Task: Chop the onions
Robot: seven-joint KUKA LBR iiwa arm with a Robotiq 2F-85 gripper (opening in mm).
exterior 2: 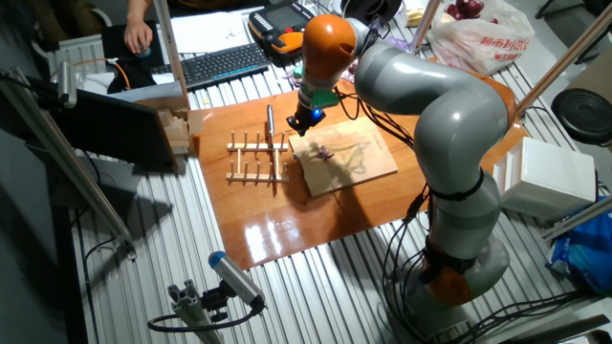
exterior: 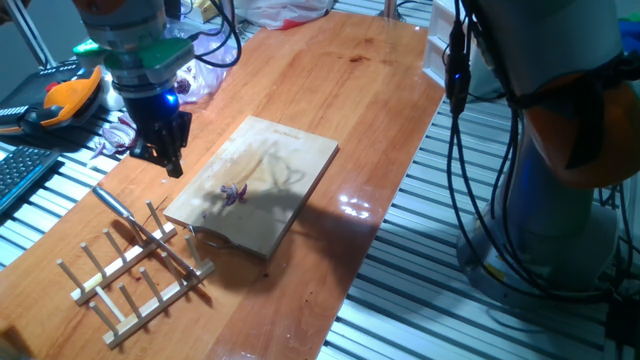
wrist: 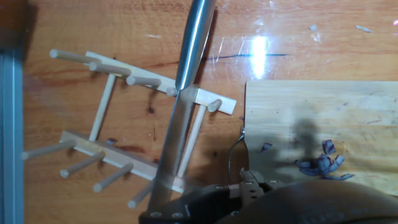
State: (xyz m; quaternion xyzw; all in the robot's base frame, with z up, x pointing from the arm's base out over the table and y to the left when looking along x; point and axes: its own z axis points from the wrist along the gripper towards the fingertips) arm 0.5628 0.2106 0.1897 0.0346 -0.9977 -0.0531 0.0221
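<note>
The onions [exterior: 233, 193] are a few small purple bits near the left middle of the wooden board [exterior: 280, 160]; they also show as onions [exterior 2: 325, 151] and as onions [wrist: 320, 165] on the board [wrist: 348, 112]. My gripper [exterior: 165, 160] hangs just left of the board, above the table, its black fingers closed and empty. The other fixed view shows the gripper [exterior 2: 304, 119] between board and rack. A knife [wrist: 186, 74] with a steel handle lies across the wooden peg rack [wrist: 106, 106]. Only dark gripper parts show at the hand view's bottom edge.
The peg rack [exterior: 135, 265] sits at the table's front left with the knife handle [exterior: 112, 202] sticking out toward the left edge. A keyboard [exterior 2: 222, 61] and an orange pendant [exterior: 65, 98] lie beyond the table. A plastic bag [exterior 2: 483, 33] sits behind.
</note>
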